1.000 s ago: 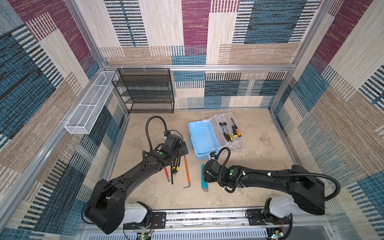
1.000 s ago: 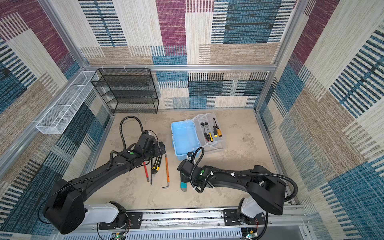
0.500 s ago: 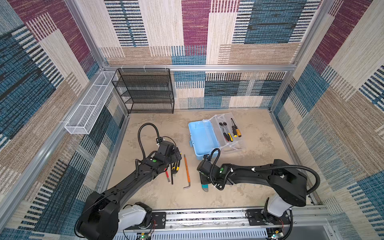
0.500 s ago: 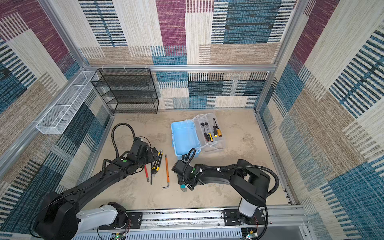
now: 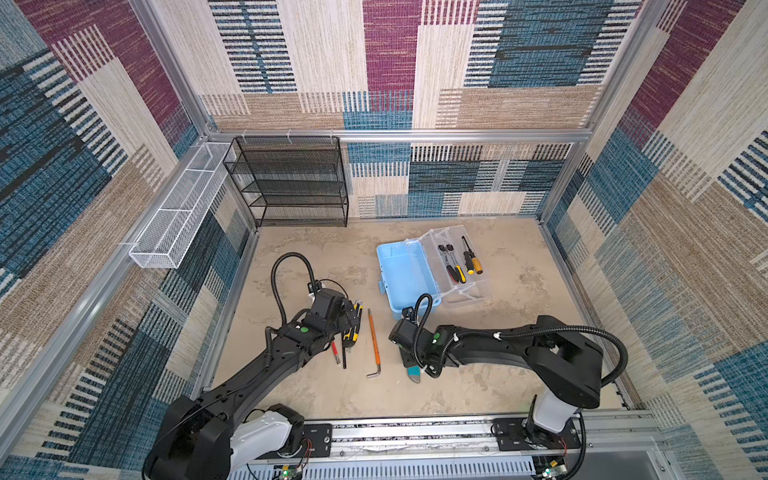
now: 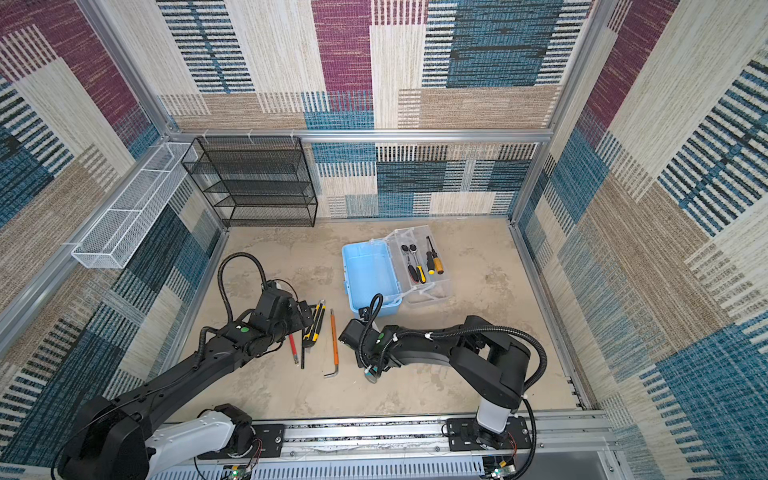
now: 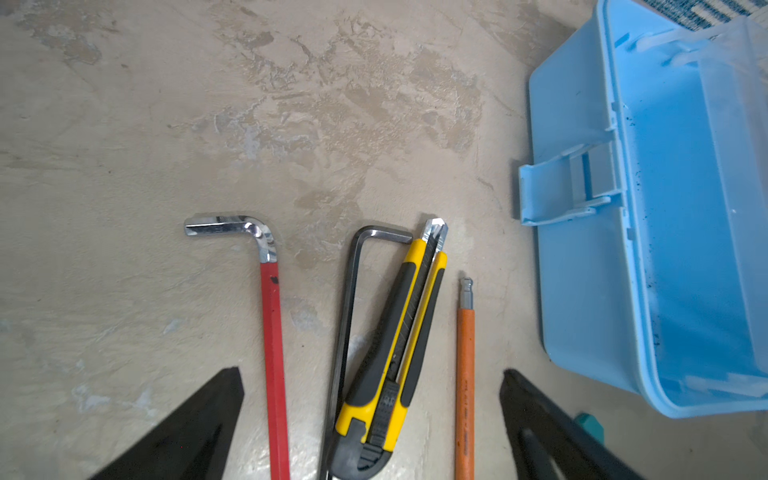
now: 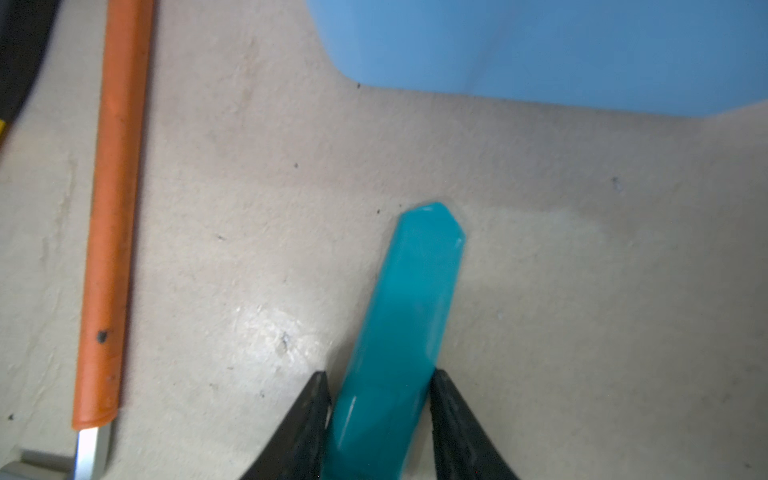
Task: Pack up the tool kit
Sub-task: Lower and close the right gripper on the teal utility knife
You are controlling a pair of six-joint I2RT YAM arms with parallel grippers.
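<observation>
Bare floor between toolbox and rack seems passable.

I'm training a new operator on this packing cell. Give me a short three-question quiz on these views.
1. True or false: the base of the light-blue toolbox already holds tools.
2. Which item sits between the fingers of the right gripper? A) orange hex key B) teal tool C) red hex key
3. How many loose tools lie between the fingers of the open left gripper?
Key: 1 false, packed tools lie in the clear lid; 2 B; 3 four.
</observation>
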